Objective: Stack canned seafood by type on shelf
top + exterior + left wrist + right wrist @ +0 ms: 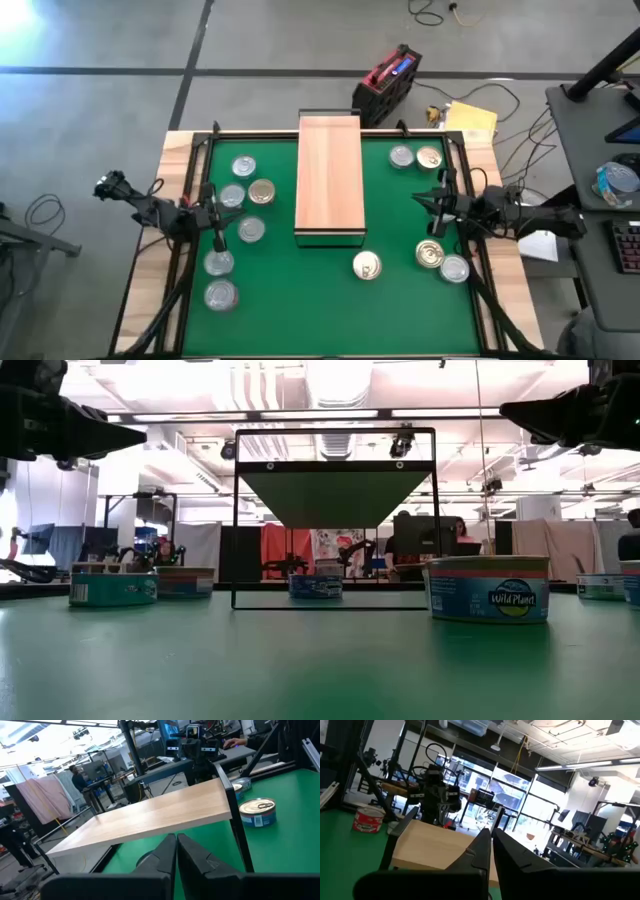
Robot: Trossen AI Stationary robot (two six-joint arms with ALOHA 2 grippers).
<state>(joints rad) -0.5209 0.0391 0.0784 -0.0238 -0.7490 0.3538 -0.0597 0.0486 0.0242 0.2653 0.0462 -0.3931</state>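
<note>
Nothing stacked yet: bare shelf (329,178) in the middle of the green mat (330,300), every tin still down on the mat. Left gripper (216,216) pinched fully shut, holding nothing, raised at the mat's left edge; silver tins (243,167) and one gold tin (262,192) just beyond its tip toward the shelf, more silver ones (220,294) back on its near side. Right gripper (436,202) likewise clamped shut and empty, raised at the right edge, shelf straight ahead of it, a silver and gold pair (415,157) off to its far side, three more tins (440,260) behind toward the front. Likely trouble from here: dropping onto a tin with fingers still closed, which would shove or flip it rather than grip it. Close neighbours on the left invite knocking a second tin while reaching for the first. Silver and gold lying mixed on both sides, so easy to start a pile with the wrong kind. Thin shelf frame close ahead of both tips, easy to clip on a low approach.
</note>
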